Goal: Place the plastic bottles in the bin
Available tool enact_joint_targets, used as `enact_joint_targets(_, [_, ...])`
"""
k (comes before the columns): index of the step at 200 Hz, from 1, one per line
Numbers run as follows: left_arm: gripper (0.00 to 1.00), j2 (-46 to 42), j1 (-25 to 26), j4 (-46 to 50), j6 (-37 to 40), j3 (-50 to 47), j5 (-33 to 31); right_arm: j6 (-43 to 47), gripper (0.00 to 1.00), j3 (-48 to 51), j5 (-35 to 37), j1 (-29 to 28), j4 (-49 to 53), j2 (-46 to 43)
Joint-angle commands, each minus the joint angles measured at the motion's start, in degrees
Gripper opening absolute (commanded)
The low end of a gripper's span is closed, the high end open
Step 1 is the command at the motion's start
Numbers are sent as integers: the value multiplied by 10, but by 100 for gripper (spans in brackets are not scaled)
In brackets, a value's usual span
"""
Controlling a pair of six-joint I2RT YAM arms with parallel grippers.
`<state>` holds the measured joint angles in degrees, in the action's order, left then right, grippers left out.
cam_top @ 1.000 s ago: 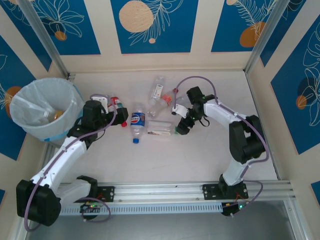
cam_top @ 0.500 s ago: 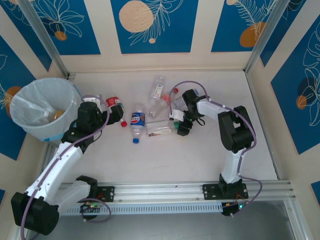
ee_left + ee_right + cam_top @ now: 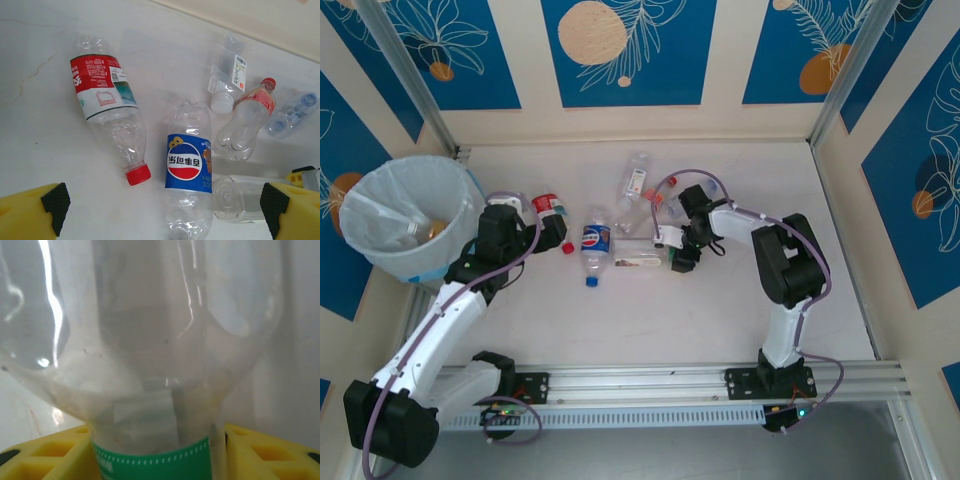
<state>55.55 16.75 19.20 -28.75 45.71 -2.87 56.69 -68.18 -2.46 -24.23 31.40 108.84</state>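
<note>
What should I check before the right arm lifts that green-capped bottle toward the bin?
1. Neck of the green-capped bottle sits inside the right end effector: ok.
2. Grip on it is firm: cannot tell.
3. The left end effector is open: ok.
4. One bottle alone is lined up under it: not ok; the red-label bottle and the Pepsi bottle both lie there.
5. The bin is open on top with room inside: ok.
</note>
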Motion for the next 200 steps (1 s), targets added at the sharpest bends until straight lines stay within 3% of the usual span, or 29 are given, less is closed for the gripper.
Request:
enact_joint_targets(1, [99,-2,4,11,13,22,2,15,59,16,0,-19,-27,-11])
enact_joint_targets(29, [99,13,4,12,26,27,1,5,54,5,1,-28,-24,-2])
enact_joint_targets(49, [99,23,4,4,16,23,0,-5,43,8,21,-38,-36,-3])
enact_joint_targets(79, [99,40,4,4,17,34,0,-44,34,13,7,-54,-19,-16])
enact_joint_targets(120, [99,33,4,11,19,35,-12,-81,0,33,-11,-71,-21,-37])
enact_joint_targets(153, [99,35,4,-14,-12,28,11,-97,0,45,-56,-67,-22,-64])
enact_joint_targets(200, [99,28,5,-11,-59,29,118,-158,0,81,-103,-63,-61,-133])
